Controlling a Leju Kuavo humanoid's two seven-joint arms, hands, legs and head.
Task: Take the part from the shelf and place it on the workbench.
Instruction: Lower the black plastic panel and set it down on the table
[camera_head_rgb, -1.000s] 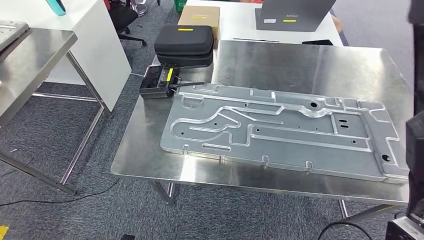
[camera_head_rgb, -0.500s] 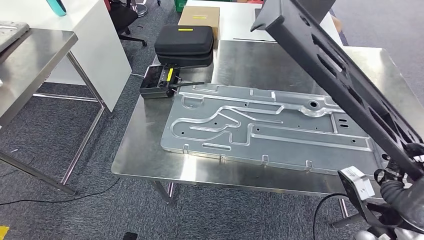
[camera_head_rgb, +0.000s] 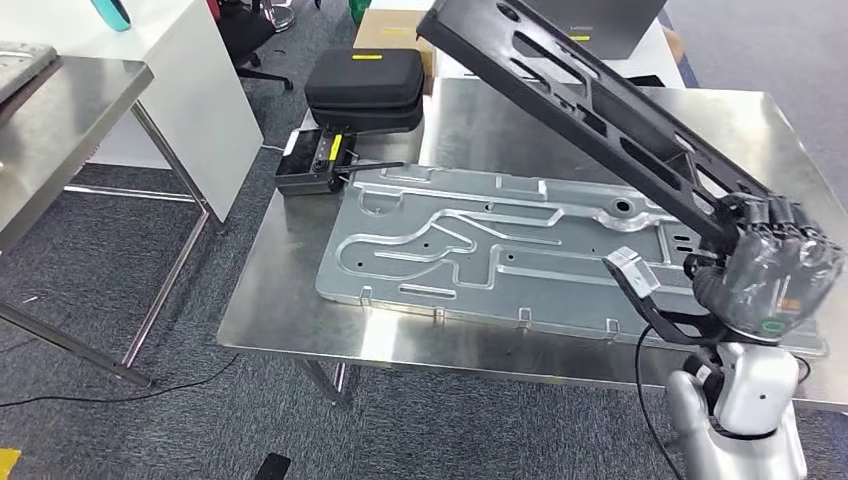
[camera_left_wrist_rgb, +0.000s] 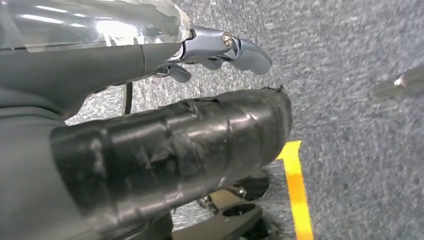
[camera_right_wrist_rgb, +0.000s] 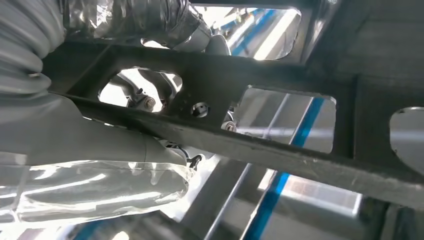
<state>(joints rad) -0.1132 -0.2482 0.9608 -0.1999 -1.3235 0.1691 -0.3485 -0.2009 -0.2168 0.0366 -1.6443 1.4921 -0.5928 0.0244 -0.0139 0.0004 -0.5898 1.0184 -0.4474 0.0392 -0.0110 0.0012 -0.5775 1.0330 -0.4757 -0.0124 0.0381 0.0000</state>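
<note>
While the right hand (camera_head_rgb: 775, 275) grips the long black part (camera_head_rgb: 590, 100) by one end above the surface (camera_head_rgb: 300, 320), leverage could twist it loose; left hand's (camera_left_wrist_rgb: 165, 150) fingers unclear.

black part (camera_head_rgb: 590, 105), silver stamped panel (camera_head_rgb: 520, 255), black case (camera_head_rgb: 365, 80) with a yellow label, grey carpet (camera_head_rgb: 120, 420).

Matt black part (camera_head_rgb: 600, 110) over a shiny brushed-steel bench (camera_head_rgb: 300, 300), dull embossed metal panel (camera_head_rgb: 480, 250) on it, rough grey carpet (camera_head_rgb: 150, 420) lower left.
</note>
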